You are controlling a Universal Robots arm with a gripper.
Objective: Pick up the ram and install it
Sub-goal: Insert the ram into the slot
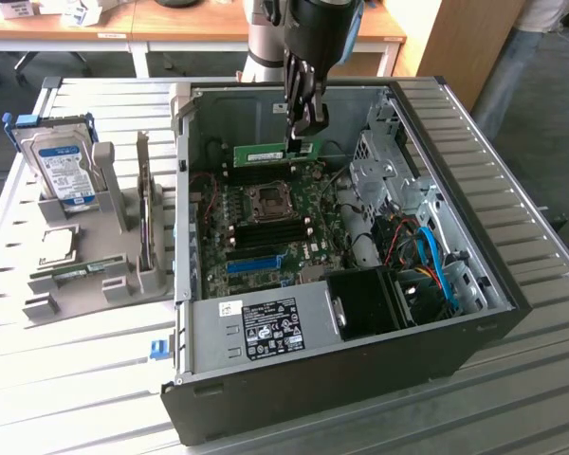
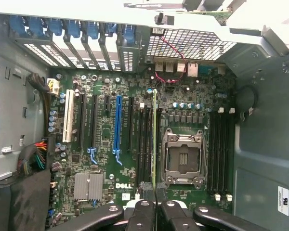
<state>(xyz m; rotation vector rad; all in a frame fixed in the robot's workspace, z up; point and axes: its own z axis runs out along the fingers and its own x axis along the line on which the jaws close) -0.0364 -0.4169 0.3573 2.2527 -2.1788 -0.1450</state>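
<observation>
Where the gripper [image 1: 303, 137] hangs: inside the open computer case [image 1: 512, 294], high over the motherboard [image 1: 266, 227].
Gripper state: fingers pressed together on the ram [image 1: 266, 152], pinching its top edge near one end.
Ram position: held on edge and level, most of its length reaching out to one side of the fingers. From the wrist camera the ram [image 2: 154, 139] is a thin green line running straight out from the fingertips.
Below the gripper: black memory slots [image 2: 141, 144] lie directly under the ram, with the empty processor socket [image 2: 182, 159] just beside them.
Seating: the ram does not touch a slot but hovers high above them.
Handling, as a judgement: light, stiff, thin and fragile. Probably best gripped by the bare board edges rather than the chips, and kept upright so it does not twist.
</observation>
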